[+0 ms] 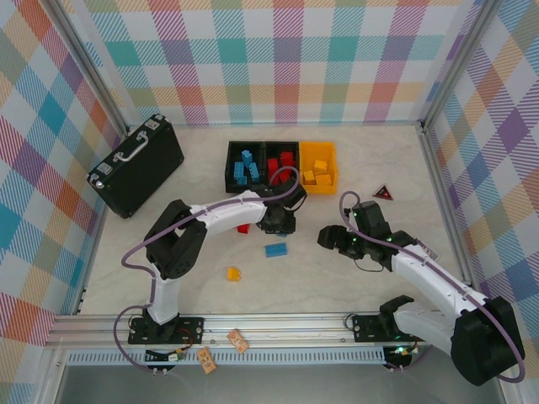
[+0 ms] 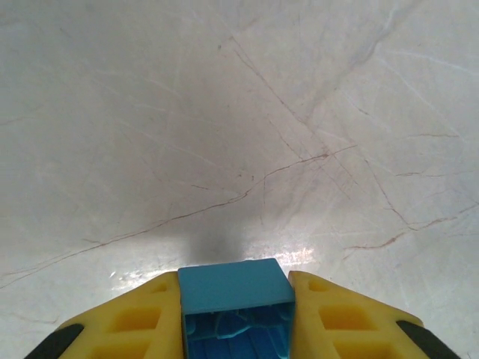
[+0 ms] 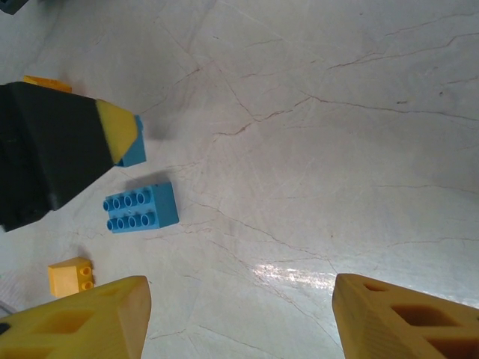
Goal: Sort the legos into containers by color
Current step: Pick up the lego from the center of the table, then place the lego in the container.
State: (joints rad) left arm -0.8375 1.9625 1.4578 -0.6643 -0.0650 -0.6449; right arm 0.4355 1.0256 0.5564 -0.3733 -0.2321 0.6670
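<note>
The containers (image 1: pixel 280 145) stand in a row at the back: one black with blue legos (image 1: pixel 245 166), one black with red legos (image 1: pixel 283 161), one yellow with yellow legos (image 1: pixel 318 171). My left gripper (image 2: pixel 236 318) is shut on a small blue lego (image 2: pixel 234 290), just above the table in front of the bins (image 1: pixel 278 220). On the table lie a longer blue lego (image 1: pixel 275 250), a red lego (image 1: pixel 243 228) and a yellow lego (image 1: pixel 233 273). My right gripper (image 3: pixel 239 318) stands open over bare table, with the long blue lego (image 3: pixel 141 209) and the yellow lego (image 3: pixel 71 274) off to its left.
A black briefcase (image 1: pixel 135 164) lies at the back left. A small dark triangle with a red centre (image 1: pixel 383 192) sits right of the yellow bin. Metal frame rails run along the table's sides and near edge.
</note>
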